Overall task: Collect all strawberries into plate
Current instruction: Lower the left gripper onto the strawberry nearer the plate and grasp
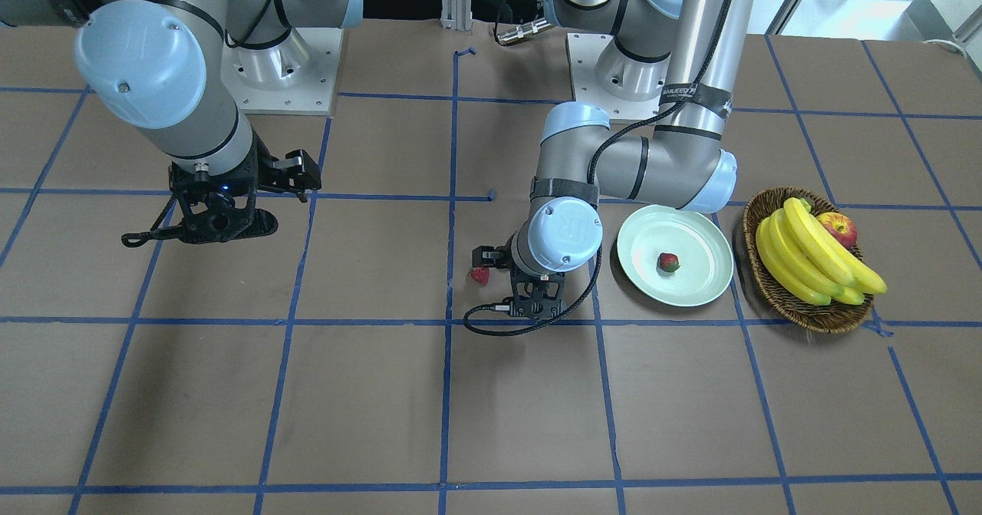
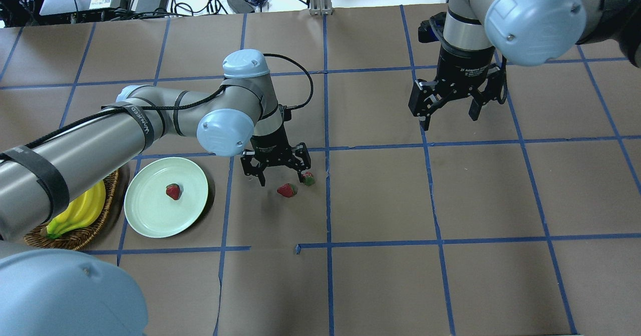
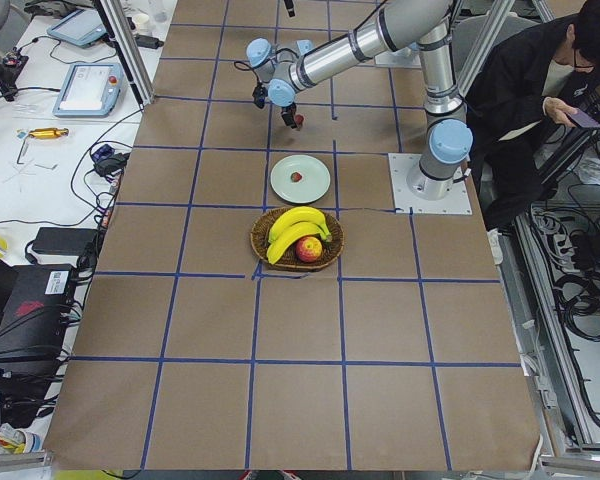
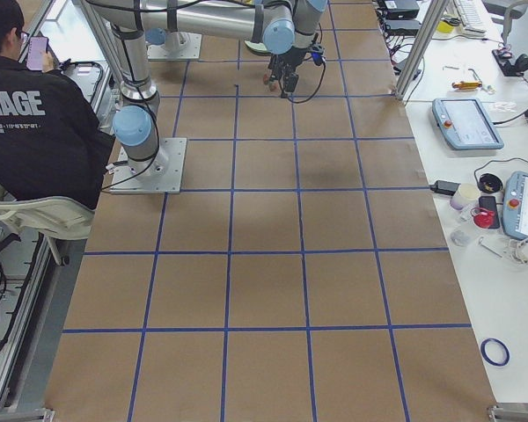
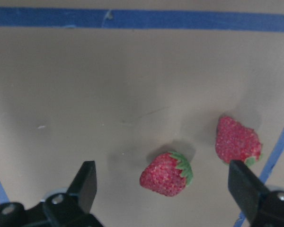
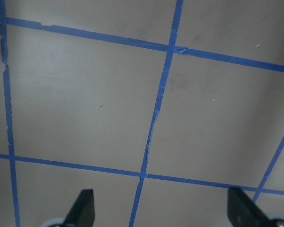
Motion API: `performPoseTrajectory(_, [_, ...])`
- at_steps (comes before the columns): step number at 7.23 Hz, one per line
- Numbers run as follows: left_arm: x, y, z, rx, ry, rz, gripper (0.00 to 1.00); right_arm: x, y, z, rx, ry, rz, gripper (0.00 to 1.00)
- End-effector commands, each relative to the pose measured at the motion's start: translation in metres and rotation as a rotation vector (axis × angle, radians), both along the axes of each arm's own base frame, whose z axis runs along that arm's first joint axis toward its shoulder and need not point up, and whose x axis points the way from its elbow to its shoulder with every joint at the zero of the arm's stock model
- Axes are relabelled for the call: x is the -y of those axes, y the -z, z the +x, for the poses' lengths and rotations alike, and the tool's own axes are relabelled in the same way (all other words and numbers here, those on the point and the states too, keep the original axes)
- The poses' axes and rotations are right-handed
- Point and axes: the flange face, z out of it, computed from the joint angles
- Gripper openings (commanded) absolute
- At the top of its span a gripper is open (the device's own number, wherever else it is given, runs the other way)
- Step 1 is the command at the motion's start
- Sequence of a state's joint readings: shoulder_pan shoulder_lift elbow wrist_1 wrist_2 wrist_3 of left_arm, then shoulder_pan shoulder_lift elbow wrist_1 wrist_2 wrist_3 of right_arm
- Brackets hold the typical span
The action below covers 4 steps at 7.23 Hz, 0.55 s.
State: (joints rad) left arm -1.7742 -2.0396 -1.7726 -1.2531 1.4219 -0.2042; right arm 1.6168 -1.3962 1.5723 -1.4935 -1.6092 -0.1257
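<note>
Left gripper (image 2: 282, 175): jaws wide apart, gripping nothing. I read it as low over the two loose berries.
Right gripper (image 2: 449, 117): jaws wide apart, empty, above bare table and well apart from the fruit.
Plated strawberry (image 2: 173, 191): lies near the plate's centre. Red and pitted.
Middle strawberry (image 5: 166, 173): on the table, between the left fingers in my wrist view. Seeded red skin, green cap, touching neither finger.
Outer strawberry (image 5: 236, 140): on the table, just beside the middle one, near a blue tape line. Overhead puts it right by one fingertip; I cannot tell whether they touch.
Plate (image 2: 150, 221): round, shallow, smooth pale mint, between the basket and the left gripper.
Basket (image 2: 75, 238): brown woven wicker, holds glossy yellow bananas (image 1: 805, 258) and a red-yellow apple (image 1: 838, 229).
Table (image 2: 380, 201): matte brown paper with a blue tape grid.
</note>
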Motion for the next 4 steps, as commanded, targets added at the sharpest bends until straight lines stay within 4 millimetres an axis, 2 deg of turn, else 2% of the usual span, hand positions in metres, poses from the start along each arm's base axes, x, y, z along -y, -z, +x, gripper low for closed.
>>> performPoseTrajectory(1, [-0.004,0.004,-0.001,0.002,0.011,0.014,0.95,0.000,0.001,0.000,0.000,0.000,0.001,1.00])
performPoseTrajectory(3, [-0.010,-0.010,0.001,-0.005,0.046,0.015,0.95,0.001,0.003,0.000,0.000,0.000,0.006,1.00])
performPoseTrajectory(4, [-0.012,-0.005,0.001,-0.001,0.050,0.037,0.95,0.001,0.003,0.000,0.000,0.000,0.006,1.00])
